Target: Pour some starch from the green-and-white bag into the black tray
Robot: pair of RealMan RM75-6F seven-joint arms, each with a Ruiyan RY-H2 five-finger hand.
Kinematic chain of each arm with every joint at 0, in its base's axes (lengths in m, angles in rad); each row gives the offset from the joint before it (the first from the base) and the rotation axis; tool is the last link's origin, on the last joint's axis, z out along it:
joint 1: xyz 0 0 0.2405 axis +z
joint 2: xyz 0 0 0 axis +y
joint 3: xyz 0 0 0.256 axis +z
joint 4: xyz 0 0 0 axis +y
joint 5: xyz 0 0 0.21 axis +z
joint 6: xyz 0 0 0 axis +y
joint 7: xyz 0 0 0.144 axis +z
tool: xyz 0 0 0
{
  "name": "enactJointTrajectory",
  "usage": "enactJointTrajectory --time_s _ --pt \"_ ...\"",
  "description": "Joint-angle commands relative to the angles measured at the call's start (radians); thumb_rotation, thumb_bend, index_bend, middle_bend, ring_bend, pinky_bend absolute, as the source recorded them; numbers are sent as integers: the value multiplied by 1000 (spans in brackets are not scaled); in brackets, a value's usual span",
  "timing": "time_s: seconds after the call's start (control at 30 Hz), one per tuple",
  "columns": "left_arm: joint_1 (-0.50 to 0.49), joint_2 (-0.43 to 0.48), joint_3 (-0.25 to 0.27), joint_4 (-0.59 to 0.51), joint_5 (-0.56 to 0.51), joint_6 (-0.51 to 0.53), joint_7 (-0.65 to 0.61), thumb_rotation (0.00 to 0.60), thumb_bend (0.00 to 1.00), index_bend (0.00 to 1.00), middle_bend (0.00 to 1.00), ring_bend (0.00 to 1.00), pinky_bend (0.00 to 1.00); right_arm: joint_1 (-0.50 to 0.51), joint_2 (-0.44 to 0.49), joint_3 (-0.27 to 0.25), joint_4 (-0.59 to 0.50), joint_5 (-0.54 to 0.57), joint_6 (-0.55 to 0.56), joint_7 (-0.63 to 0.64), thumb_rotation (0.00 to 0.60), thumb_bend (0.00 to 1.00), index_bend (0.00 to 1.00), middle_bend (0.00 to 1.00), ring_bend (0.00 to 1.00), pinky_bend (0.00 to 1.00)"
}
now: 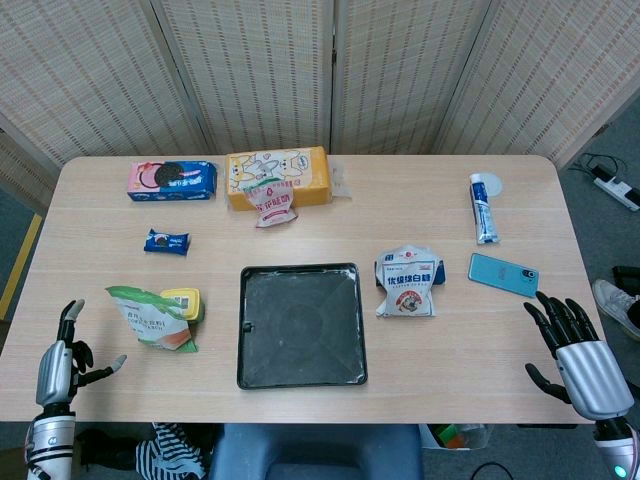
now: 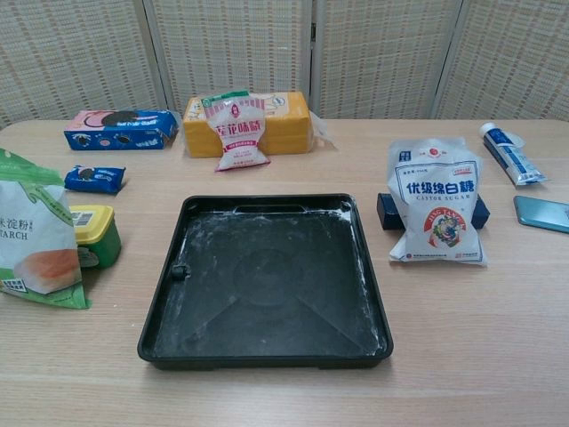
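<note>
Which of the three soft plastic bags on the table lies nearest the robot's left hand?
The green-and-white starch bag, beside the left hand. The white sugar bag and small pink-and-white bag lie much farther away.

Bright even light, soft shadows — sharp, no glare

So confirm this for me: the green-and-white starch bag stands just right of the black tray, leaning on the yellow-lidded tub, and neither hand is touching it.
One thing is wrong: the green-and-white starch bag stands left of the black tray, not right of it, as the head view shows. The rest holds: it leans on the yellow-lidded tub, and neither the left hand nor the right hand touches it; both hold nothing, fingers apart.
</note>
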Motion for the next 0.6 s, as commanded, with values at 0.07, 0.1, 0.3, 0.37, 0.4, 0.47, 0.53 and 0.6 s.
enactJointTrajectory --time_s 0.07,0.1,0.3,0.37,0.4,0.47,0.53,0.6 --pt "-18 -43 3 29 -9 -30 31 600 166 0 0 769 792 2 1 0 1 1 -4 0 600 309 0 0 0 0" --pt "-22 -54 2 38 -9 -33 38 600 166 0 0 771 794 2 1 -1 1 1 -4 1 600 309 0 0 0 0" --pt "-26 -97 7 67 -12 -33 88 600 163 0 0 778 806 -2 3 0 2 -2 7 9 600 309 0 0 0 0" --pt "-25 -107 5 70 -20 -31 113 600 154 0 0 782 812 -2 3 0 2 -5 9 9 600 308 0 0 0 0" --pt "-25 -112 4 67 -24 -31 124 600 148 0 0 783 812 -2 2 -1 2 -6 10 8 600 308 0 0 0 0" --pt "-25 -119 1 67 -25 -27 135 600 142 0 0 784 812 -3 1 -2 3 -9 10 6 600 308 0 0 0 0" --pt "-27 -129 -4 71 -27 -22 145 600 139 0 0 784 812 -3 0 -2 3 -10 11 4 600 308 0 0 0 0" --pt "-27 -140 -13 75 -34 -19 146 600 135 0 0 784 812 -3 -1 -3 4 -12 12 3 600 309 0 0 0 0"
